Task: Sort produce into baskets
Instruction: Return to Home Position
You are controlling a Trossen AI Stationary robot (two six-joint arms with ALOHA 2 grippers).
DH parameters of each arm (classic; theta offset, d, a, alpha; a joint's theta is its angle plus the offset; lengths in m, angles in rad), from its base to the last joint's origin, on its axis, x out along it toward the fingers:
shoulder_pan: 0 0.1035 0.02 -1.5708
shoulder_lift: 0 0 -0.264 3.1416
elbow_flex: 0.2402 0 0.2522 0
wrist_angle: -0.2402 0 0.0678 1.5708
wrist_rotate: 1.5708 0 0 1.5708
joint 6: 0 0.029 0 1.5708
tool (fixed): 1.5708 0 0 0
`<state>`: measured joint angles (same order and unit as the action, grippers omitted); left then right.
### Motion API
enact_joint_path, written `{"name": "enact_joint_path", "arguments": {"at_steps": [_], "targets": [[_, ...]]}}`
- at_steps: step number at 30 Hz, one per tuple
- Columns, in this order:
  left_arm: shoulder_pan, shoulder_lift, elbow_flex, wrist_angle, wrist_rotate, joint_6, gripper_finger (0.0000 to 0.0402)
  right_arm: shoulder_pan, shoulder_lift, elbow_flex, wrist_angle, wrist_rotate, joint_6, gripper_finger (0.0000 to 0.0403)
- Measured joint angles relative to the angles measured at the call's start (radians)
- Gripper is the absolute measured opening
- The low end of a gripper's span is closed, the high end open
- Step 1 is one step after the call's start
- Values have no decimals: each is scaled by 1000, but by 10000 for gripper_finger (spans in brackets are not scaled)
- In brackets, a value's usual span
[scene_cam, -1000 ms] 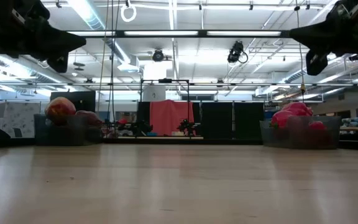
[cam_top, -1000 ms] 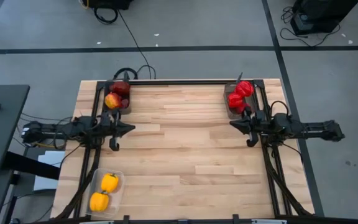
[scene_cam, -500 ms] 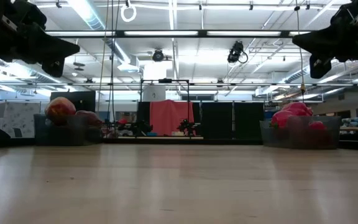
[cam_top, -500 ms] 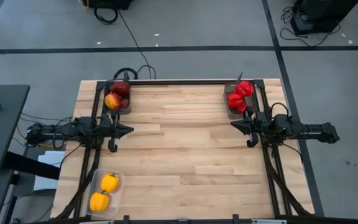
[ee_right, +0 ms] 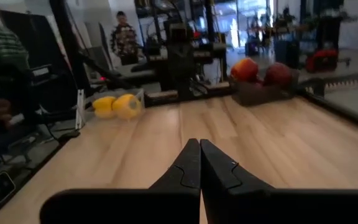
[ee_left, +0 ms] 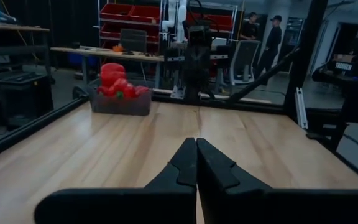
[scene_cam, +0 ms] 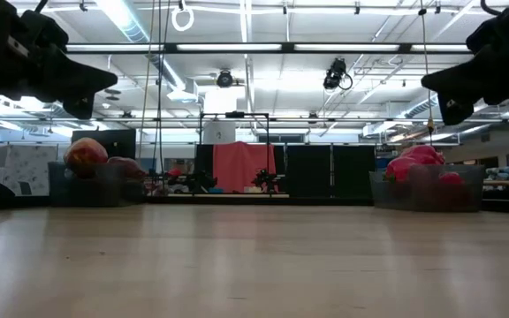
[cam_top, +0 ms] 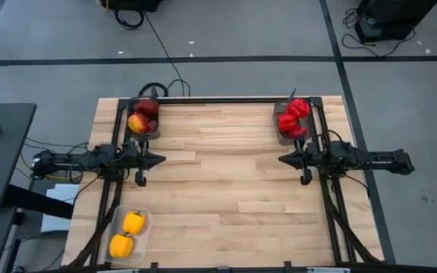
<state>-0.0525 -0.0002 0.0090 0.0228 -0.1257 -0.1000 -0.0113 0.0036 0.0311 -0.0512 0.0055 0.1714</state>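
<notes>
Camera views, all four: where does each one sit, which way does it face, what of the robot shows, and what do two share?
High view: overhead, straight down on the table; both arms, left gripper, right gripper.
Low view: table height, level across; both grippers overhead.
Left wrist view: faces the red-pepper bin; own shut fingers.
Right wrist view: faces the maroon-fruit bin; own shut fingers.
Shared: red-pepper bin, in high and left wrist views.

Two grippers and three tubs. A dark grey tub [scene_cam: 78, 190] beside the left gripper [cam_top: 161, 159] holds one red-and-yellow fruit [cam_top: 136, 122] and about two maroon ones [cam_top: 147, 107]. A clear tub [cam_top: 143, 241] on that gripper's other side holds two yellow peppers [cam_top: 133, 221]. A second dark grey tub [scene_cam: 422, 190] beside the right gripper [cam_top: 281, 159] holds three or four heaped red peppers [cam_top: 287, 121].
</notes>
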Motion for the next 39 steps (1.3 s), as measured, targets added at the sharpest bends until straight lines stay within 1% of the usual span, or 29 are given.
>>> {"name": "enact_joint_path", "arguments": {"at_steps": [6, 10, 14, 17, 21, 39], "targets": [[0, 0, 0, -3, 0, 16, 5, -1, 2, -10, 28, -3, -66, 7], [0, 0, 0, -3, -2, 14, 5, -1, 5, -10, 28, -3, -77, 18], [0, 0, -1, 13, -9, 16, 5, -1, 5, -10, 28, -3, -50, 33], [0, 0, -1, 55, -11, 16, 5, -1, 5, -10, 28, -3, -10, 40], [0, 0, -1, 90, -10, 17, 5, -1, 5, -10, 28, -3, 15, 42], [0, 0, -2, 98, -3, 17, 6, -1, 5, -10, 28, -3, 10, 43]]}}
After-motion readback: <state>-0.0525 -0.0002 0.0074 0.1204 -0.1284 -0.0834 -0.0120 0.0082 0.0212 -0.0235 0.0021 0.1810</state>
